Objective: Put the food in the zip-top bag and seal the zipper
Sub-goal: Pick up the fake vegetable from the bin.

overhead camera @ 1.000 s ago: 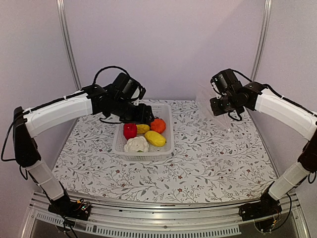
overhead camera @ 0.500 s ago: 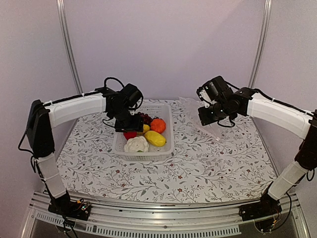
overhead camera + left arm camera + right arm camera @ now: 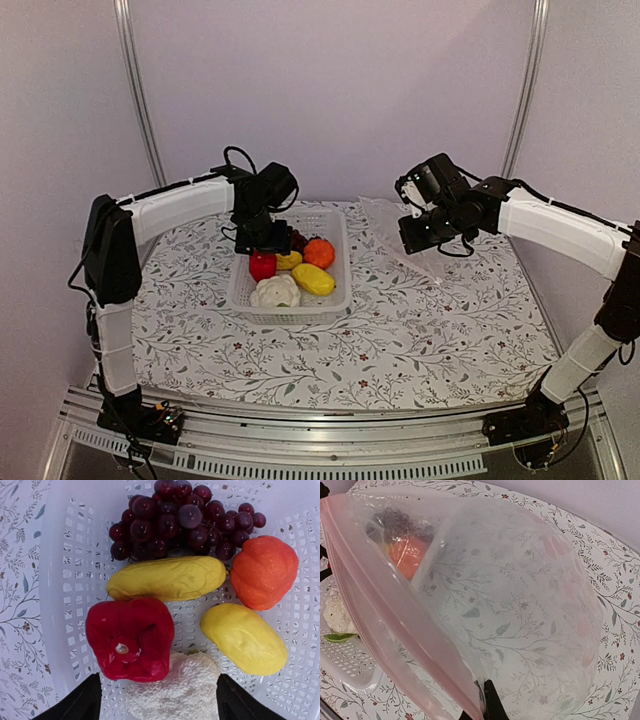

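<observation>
Centre-left, the left gripper (image 3: 160,707) hangs with its fingers spread and bare over the white basket (image 3: 240,290). In the basket lie one grape bunch (image 3: 185,520), one red pepper (image 3: 130,640), two yellow pieces (image 3: 167,577), one orange fruit (image 3: 262,572) and one cauliflower (image 3: 172,690), which the bottom edge cuts off. Right of centre, the right gripper (image 3: 482,707), mostly hidden, is clenched on the zip-top bag (image 3: 520,605), whose zipper (image 3: 385,615) shows faintly pink.

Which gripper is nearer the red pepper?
Left. The left gripper hovers over the red pepper in the basket; right gripper holds the zip-top bag, beyond the basket's right side.
</observation>
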{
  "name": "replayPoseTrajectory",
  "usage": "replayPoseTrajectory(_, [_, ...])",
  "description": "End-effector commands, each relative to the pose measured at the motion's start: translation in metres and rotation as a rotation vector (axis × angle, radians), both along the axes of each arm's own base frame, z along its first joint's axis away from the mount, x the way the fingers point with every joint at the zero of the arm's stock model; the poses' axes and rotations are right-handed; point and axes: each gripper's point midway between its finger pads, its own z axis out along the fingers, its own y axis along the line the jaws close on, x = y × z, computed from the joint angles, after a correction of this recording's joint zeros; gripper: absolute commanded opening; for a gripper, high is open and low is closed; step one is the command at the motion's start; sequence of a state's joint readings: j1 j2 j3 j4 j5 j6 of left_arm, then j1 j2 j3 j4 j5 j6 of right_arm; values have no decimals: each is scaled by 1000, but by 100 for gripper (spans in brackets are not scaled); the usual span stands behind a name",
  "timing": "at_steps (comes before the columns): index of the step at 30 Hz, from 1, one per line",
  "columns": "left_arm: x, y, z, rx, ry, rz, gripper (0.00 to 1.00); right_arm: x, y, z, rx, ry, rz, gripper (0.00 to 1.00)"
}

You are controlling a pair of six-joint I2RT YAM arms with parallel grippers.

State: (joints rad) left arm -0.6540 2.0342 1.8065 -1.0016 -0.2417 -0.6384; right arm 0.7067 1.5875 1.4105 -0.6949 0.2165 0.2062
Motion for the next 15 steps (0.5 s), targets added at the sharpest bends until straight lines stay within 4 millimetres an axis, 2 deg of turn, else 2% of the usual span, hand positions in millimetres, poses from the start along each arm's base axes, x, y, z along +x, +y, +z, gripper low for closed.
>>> replayPoseTrajectory(1, [-2,22,-12,86,29,39,79,2,4,-7,7,12,1,0])
replayPoseTrajectory(8, [5,25,-32,79,46,51,81,1,6,-10,12,23,8,0])
replayPoseTrajectory(15, [24,23,-49,45,48,67,81,-2,4,-10,12,34,6,0])
